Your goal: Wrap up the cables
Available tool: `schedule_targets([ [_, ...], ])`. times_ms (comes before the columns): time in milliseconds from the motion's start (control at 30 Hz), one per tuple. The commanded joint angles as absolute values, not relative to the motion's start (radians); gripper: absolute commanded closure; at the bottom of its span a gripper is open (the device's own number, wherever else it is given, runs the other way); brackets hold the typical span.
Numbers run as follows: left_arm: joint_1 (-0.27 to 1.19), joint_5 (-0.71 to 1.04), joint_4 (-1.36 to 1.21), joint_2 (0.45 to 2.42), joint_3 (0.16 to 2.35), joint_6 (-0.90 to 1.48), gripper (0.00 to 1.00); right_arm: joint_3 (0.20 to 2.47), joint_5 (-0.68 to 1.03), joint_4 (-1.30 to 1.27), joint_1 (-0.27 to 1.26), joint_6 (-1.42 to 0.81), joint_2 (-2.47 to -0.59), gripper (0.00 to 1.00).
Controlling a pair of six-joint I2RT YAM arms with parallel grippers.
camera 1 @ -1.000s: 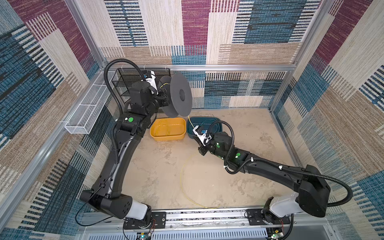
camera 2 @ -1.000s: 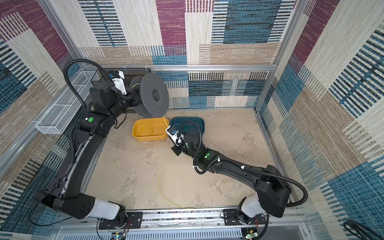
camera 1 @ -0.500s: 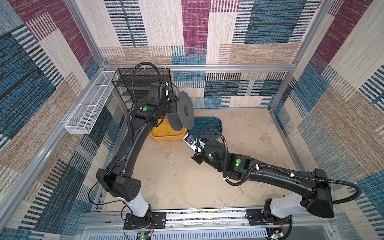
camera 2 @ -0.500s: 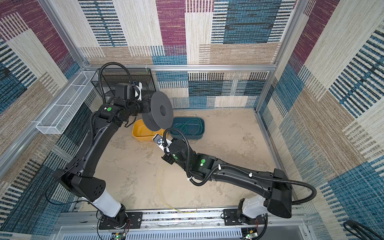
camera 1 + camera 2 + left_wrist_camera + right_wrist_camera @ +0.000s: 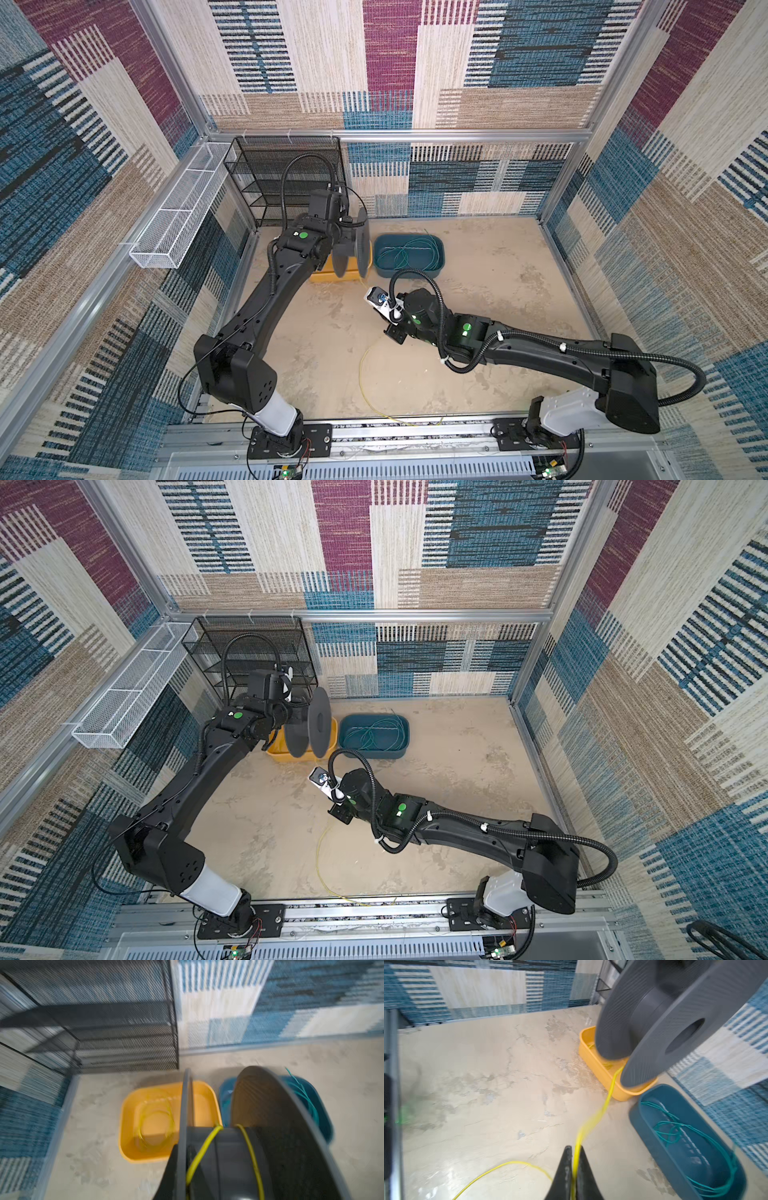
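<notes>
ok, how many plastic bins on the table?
2. A yellow bin at the back, partly behind the raised spool; a teal bin right beside it, to its right in both top views. No others visible, and none looks hidden.

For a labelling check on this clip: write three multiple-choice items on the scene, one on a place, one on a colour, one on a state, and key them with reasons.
1. Where do the teal-green cables lie?
A. in the yellow bin
B. in the blue bin
C. on the black mesh shelf

2. What colour is the cable wound on the grey spool?
A. yellow
B. teal-green
C. red

3. How does the right claw stand?
A. wide open above the blue bin
B. closed on the yellow cable
C. gripping the spool

Key:
1 B: the right wrist view shows them looped inside that bin.
2 A: the left wrist view shows yellow strands crossing the hub.
3 B: the cable runs between the nearly touching fingers.
</notes>
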State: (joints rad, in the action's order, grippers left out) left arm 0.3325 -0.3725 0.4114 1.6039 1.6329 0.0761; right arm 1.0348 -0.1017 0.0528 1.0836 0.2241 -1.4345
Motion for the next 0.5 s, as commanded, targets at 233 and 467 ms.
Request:
schedule_targets([
  [233,0.325,-0.553,-0.027,1.578,1.548,0.058,1.00,0.969,0.142,-0.079,1.044,0.123,-1.456,0.74],
  [467,0.326,-0.543,-0.034,1.575,1.510,0.069,1.00,0.899,0.113,-0.061,0.956,0.071,-1.319,0.58],
])
